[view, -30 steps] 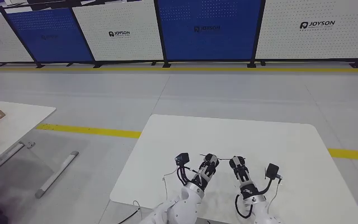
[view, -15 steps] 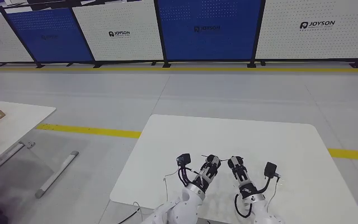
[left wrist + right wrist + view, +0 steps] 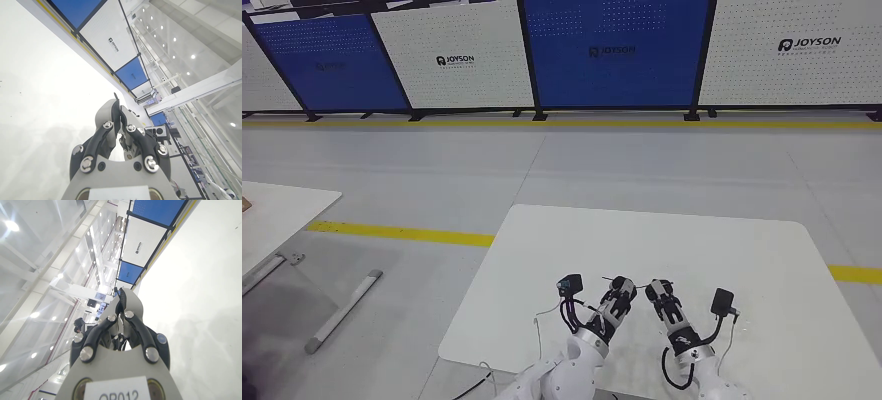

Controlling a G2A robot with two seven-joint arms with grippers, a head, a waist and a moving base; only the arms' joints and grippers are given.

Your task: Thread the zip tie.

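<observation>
While left gripper [image 3: 119,110], right gripper [image 3: 121,300] pinch zip tie [image 3: 116,98], tips protruding

Both arms sat low, side by side, with the grippers pointed forward, near each other. Left gripper [image 3: 619,287] was clamped on the tie [image 3: 116,98]; right gripper [image 3: 653,289] was clamped likewise.

White table [image 3: 662,235], black zip tie [image 3: 116,97], blue and white dotted panels [image 3: 617,50], yellow floor stripe [image 3: 392,233]

Left pincer [image 3: 119,108] clamped on thin black zip tie [image 3: 116,97], its end poking out, white table [image 3: 37,75] behind.
</observation>
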